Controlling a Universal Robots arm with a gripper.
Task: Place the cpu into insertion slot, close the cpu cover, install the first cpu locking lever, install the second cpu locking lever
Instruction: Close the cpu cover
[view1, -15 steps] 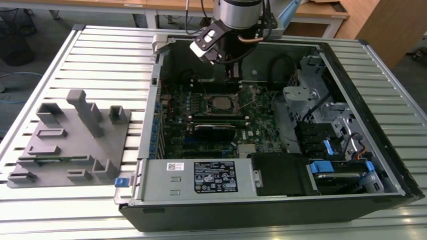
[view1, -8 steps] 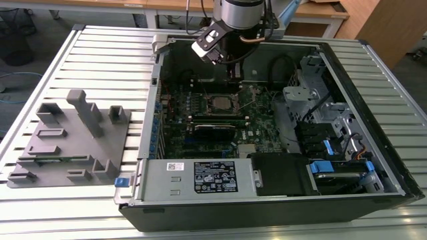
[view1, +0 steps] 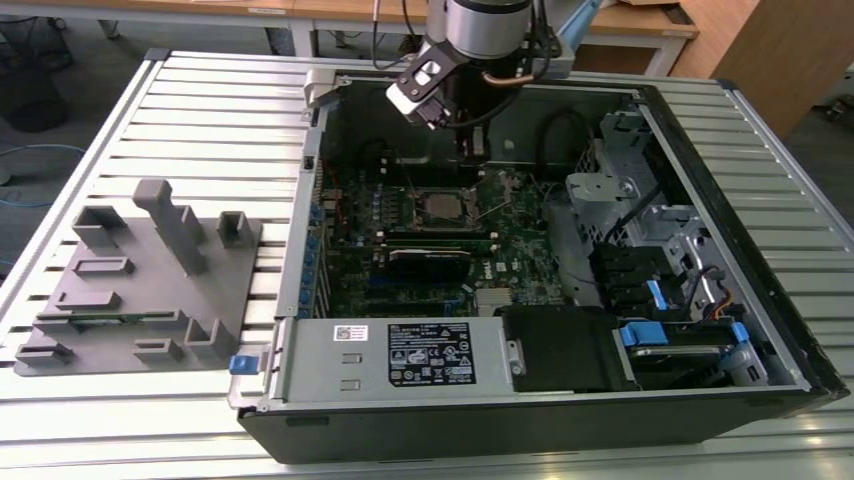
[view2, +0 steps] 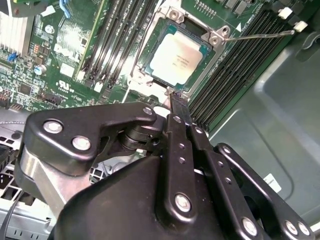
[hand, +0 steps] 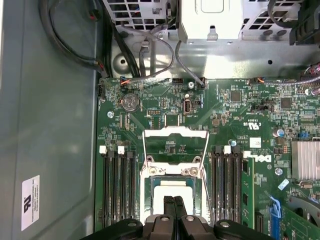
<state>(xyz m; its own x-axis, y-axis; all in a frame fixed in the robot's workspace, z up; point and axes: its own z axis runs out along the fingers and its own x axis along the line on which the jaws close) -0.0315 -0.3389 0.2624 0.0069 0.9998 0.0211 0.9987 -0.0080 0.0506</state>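
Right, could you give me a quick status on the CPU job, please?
End effector shut, tips at insertion slot edge. Cpu seated, cpu cover still open. One lever wire sticking out sideways.

I have my arm (view1: 487, 25) hanging almost vertical at the far middle of the exterior view, with the wrist pointing straight down. The claw (view1: 474, 150) sits low beneath it. Its two slim black fingers (hand: 169, 207) are pressed flat together, and in both wrist views their tips meet in one narrow point.
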